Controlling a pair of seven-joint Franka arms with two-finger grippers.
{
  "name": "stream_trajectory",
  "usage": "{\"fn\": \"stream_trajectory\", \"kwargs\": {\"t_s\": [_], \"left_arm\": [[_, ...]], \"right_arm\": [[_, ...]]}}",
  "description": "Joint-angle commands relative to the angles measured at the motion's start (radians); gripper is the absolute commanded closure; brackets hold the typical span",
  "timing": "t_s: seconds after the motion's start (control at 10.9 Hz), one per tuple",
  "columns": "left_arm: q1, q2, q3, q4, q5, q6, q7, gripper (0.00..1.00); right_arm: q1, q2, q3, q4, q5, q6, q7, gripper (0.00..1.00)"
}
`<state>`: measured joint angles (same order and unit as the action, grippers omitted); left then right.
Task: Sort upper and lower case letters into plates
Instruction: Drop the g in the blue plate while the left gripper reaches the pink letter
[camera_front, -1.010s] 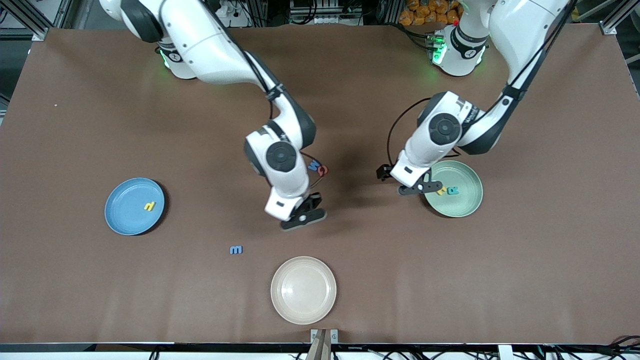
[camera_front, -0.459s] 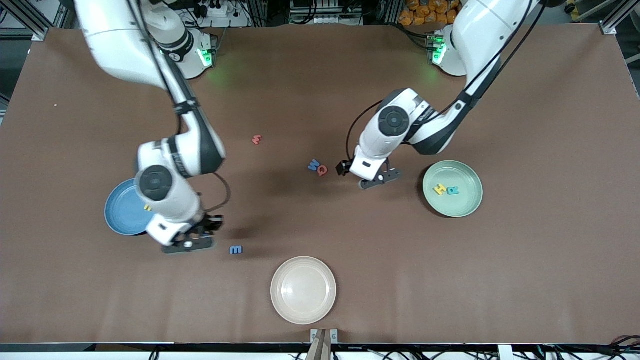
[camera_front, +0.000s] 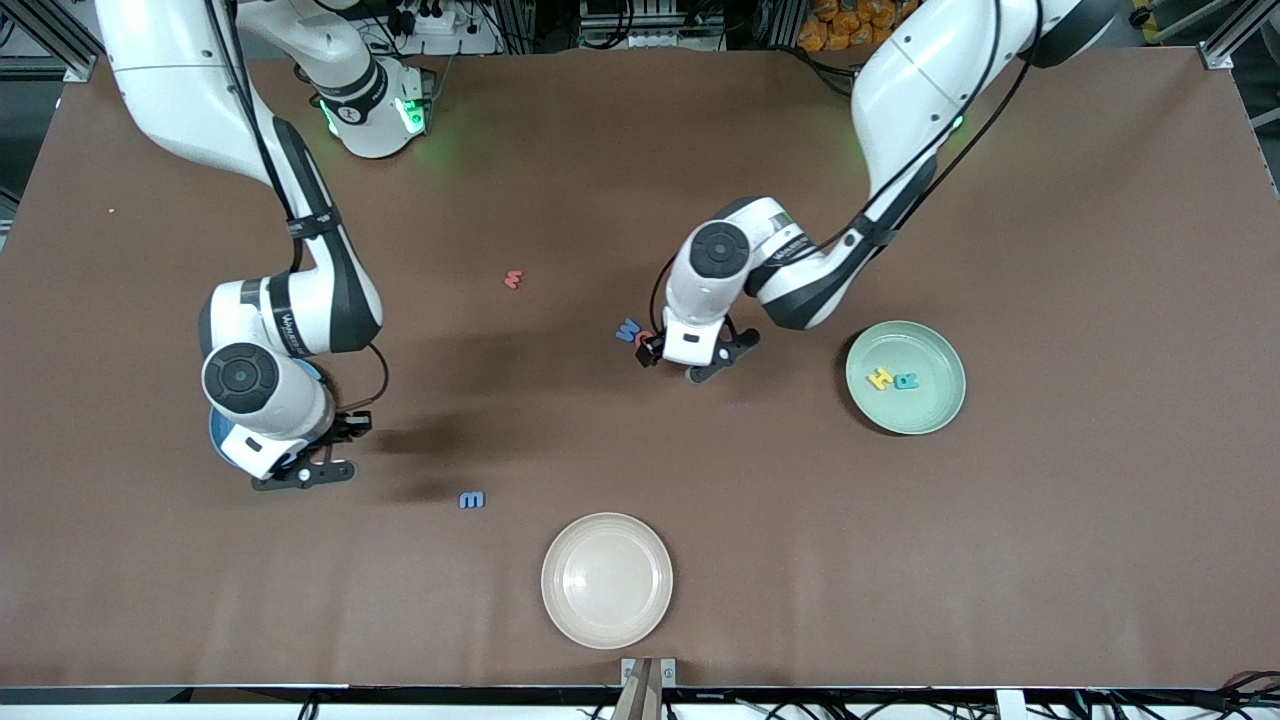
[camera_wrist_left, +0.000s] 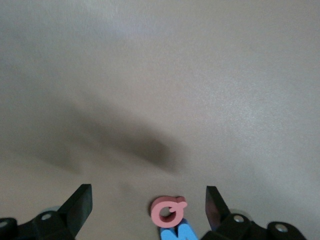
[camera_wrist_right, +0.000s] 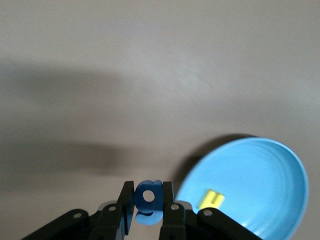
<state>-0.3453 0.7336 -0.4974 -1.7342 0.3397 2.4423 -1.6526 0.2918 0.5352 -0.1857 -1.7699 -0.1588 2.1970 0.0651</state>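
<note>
My right gripper (camera_front: 300, 474) hangs at the rim of the sky blue plate (camera_front: 217, 446), which my right arm mostly hides in the front view. In the right wrist view that gripper (camera_wrist_right: 148, 198) is shut on a dark blue letter g (camera_wrist_right: 149, 195), beside the blue plate (camera_wrist_right: 260, 175) holding a yellow letter (camera_wrist_right: 211, 199). My left gripper (camera_front: 720, 358) is open over the table's middle, by a blue W (camera_front: 627, 328) and a pink Q (camera_front: 643, 338). The pink Q (camera_wrist_left: 167, 212) lies between its fingers (camera_wrist_left: 80, 207), off-centre. The mint green plate (camera_front: 935, 350) holds a yellow H (camera_front: 880, 378) and a teal R (camera_front: 906, 381).
A cream-white plate (camera_front: 606, 580) sits nearest the front camera. A blue m (camera_front: 472, 499) lies between it and the blue plate. A small pink letter (camera_front: 514, 279) lies toward the arms' bases from the W.
My right arm swung from the table's middle to the blue plate, still shut on its letter. My left arm left the green plate and came over the W and Q, still open.
</note>
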Motion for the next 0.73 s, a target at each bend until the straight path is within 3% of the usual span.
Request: {"fn": "stream_trajectory", "kwargs": {"t_s": [0.0, 0.18, 0.46, 0.55, 0.64], "left_arm": [[-0.012, 0.017, 0.013, 0.032, 0.036, -0.008, -0.174, 0.0], [-0.03, 0.029, 0.017, 0.035, 0.042, -0.008, -0.266, 0.0], [-0.066, 0.03, 0.017, 0.045, 0.041, -0.008, -0.285, 0.0], [-0.07, 0.046, 0.017, 0.051, 0.042, -0.008, -0.28, 0.0], [-0.073, 0.071, 0.017, 0.071, 0.042, -0.008, -0.279, 0.0]], "right_arm": [[-0.009, -0.066, -0.026, -0.092, -0.036, 0.015, -0.019, 1.0], [-0.034, -0.066, -0.061, -0.094, -0.036, 0.013, -0.12, 1.0], [-0.097, -0.073, -0.067, -0.129, -0.034, 0.012, -0.189, 1.0], [-0.112, -0.08, -0.067, -0.135, -0.031, 0.009, -0.202, 0.65], [-0.12, -0.081, -0.066, -0.131, -0.022, 0.0, -0.205, 0.01]]}}
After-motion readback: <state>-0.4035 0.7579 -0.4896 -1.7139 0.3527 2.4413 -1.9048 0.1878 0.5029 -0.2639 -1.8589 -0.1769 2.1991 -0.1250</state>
